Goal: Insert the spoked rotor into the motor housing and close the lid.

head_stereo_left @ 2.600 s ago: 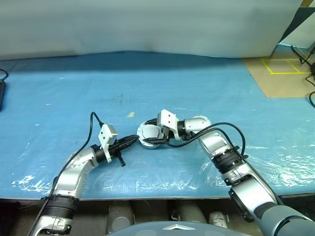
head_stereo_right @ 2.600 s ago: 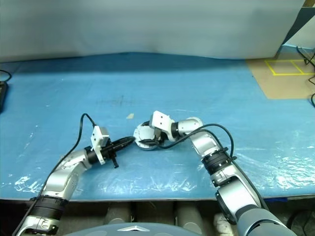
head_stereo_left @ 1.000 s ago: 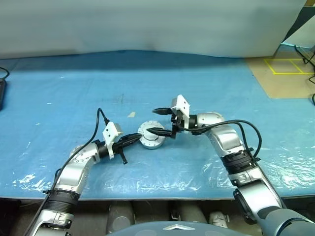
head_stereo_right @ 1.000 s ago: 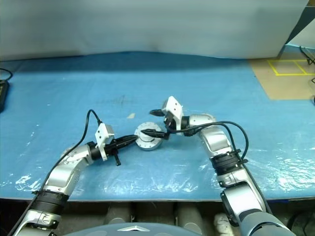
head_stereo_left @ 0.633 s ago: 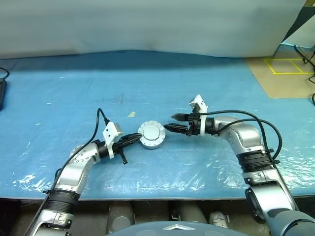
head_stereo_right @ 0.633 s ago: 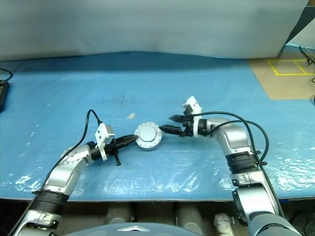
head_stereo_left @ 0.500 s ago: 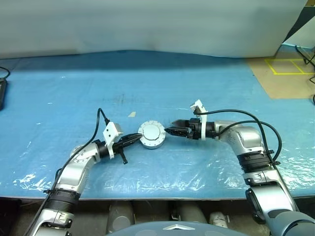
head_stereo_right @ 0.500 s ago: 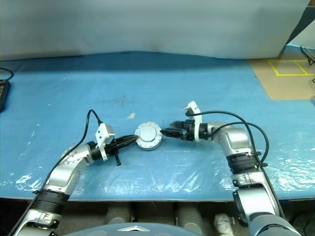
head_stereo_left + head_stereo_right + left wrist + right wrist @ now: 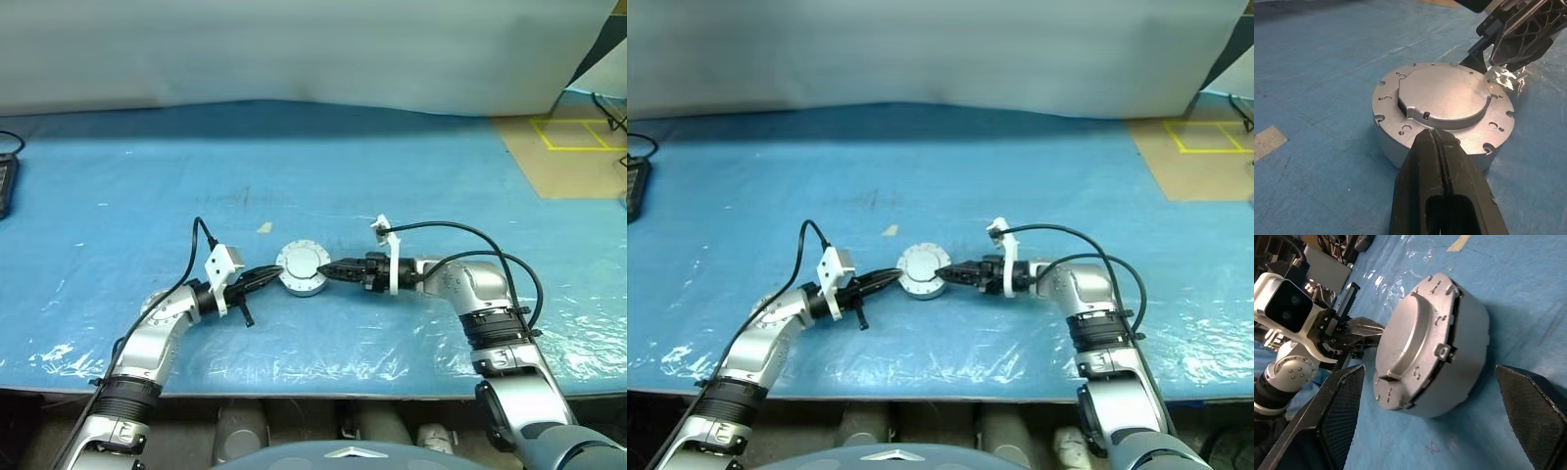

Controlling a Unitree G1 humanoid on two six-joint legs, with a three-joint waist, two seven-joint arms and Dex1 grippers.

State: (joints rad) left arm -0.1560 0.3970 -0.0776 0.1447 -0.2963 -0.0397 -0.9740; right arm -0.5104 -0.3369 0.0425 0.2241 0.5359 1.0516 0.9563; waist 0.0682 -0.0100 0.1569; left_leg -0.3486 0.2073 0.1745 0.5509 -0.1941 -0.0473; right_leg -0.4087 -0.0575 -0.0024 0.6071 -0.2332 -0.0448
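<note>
The left gripper (image 9: 266, 277), jaws pressed together, is braced against the motor housing (image 9: 302, 269) at mid-table. The lid (image 9: 1442, 97) is seated on top, so closing is judged nearly finished. The right gripper (image 9: 330, 268), jaws spread, is set to clasp it; squeezing or withdrawal is called for. A seam under the lid is revealed in the right wrist view alone.

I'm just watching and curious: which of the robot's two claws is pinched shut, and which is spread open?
The left gripper is pinched shut, tips against the side of the closed motor housing. The right gripper is spread wide, one finger either side of the housing.
</note>
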